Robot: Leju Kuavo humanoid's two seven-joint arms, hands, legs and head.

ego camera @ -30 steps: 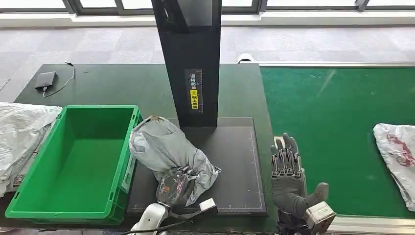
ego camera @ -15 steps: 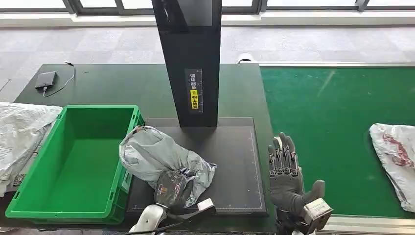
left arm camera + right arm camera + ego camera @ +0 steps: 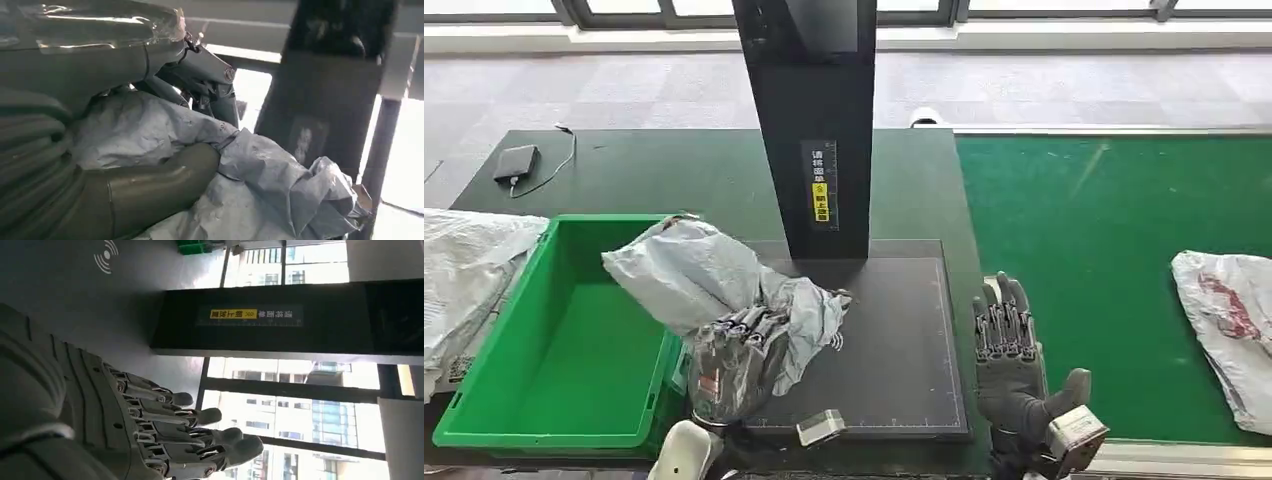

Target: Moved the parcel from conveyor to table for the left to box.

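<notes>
The left hand (image 3: 734, 365) grips the grey parcel (image 3: 699, 275), lifted over the bin's (image 3: 484, 420) right wall, fingertips buried in its folds, while at four o'clock the right hand (image 3: 1009, 350) stands empty, fingers straight

You're seeing the left hand (image 3: 736, 362) wrapped in clear, glossy film over dark segmented fingers, on a white wrist shell. Your right hand (image 3: 1014, 365) has bare grey ribbed fingers, a thick thumb and a silver wrist block.
</notes>
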